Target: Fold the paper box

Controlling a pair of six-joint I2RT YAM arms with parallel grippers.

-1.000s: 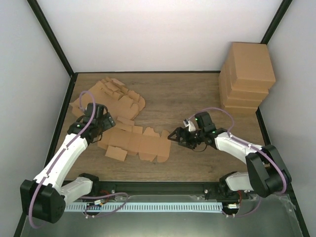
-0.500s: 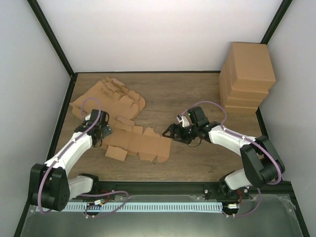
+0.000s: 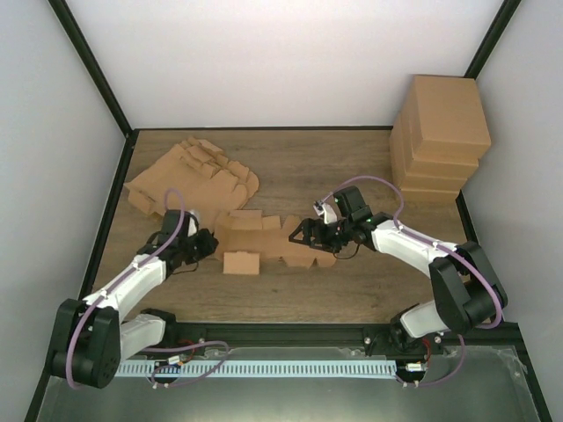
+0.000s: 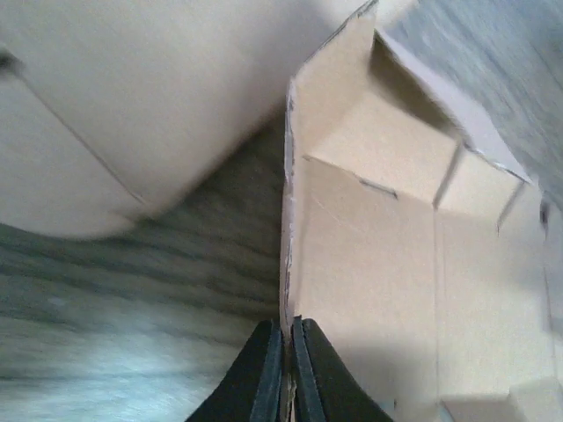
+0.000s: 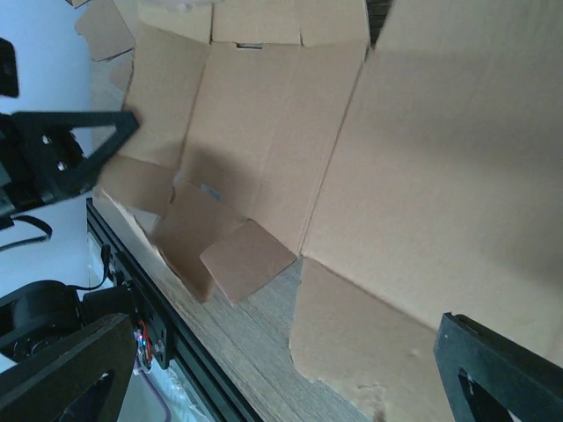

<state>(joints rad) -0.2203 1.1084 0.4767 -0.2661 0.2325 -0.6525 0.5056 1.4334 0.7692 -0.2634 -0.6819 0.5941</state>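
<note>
Cardboard was all I had to work with on the desk [image 3: 352,185]: one box [image 3: 264,244], partly folded, lying between the two sets of fingers. My left fingers [image 4: 276,374] were pressed together on the edge nearest them, the thin board pinched between the tips and that panel rising away from them in the wrist view. My right fingers [image 3: 306,237] stood wide apart over the opposite end of the sheet; whether they touched it I could not tell.

I judged the job begun: the sheet was gripped and some side panels were up, but no flap was tucked. Next, I reckoned, the right fingers needed to come down on a side panel and turn it along its crease while the left held on, gently, since thin board creases easily in the wrong place.

Counting: one box in work. One pile of flats [image 3: 189,176] lay beyond the left fingers, several sheets, too overlapped to number. One stack of boxes [image 3: 440,141] stood well beyond the right fingers, three or four high, the seams unclear.
</note>
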